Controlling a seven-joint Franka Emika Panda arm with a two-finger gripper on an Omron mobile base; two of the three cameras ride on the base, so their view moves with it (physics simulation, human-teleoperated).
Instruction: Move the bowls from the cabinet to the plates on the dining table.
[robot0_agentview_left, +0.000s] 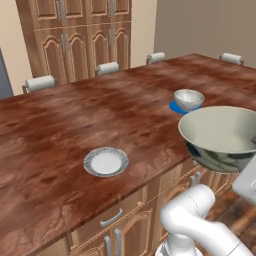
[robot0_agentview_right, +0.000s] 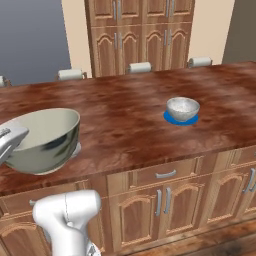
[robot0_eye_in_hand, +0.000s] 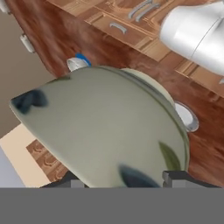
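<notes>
Grey-green bowl (robot0_agentview_left: 220, 135) with dark markings and a cream inside hangs in the air, held up by the pincer (robot0_eye_in_hand: 122, 181), whose two dark finger tips sit against the bowl's outer wall at either side of its rim; the pincer is clamped on this bowl. In the left base view the bowl hovers off the near edge of the surface (robot0_agentview_left: 60, 130), at the right of the picture, above the drawers and panelled doors below. In the right base view the same bowl stands at the left, its mouth tilted upward, over the front edge of the reddish-brown top.

Just beyond it on the surface lies the white-grey plate (robot0_agentview_left: 105, 162), flat and bare; in the hand view part of its rim peeps out from behind the bowl's edge.

Farther along the top, well apart from the white-grey plate, the speckled pale bowl (robot0_agentview_right: 183, 108) sits upright on the blue plate (robot0_agentview_right: 172, 120), whose rim shows around the bowl's foot.

Along the far side of the surface, several white chair backs (robot0_agentview_left: 107, 68) rise just above the edge. Behind them stand tall wooden cupboards (robot0_agentview_right: 142, 32) with paired doors and grey handles, set against a beige wall.

White arm links (robot0_agentview_left: 200, 220) rise in front of the drawer fronts.
</notes>
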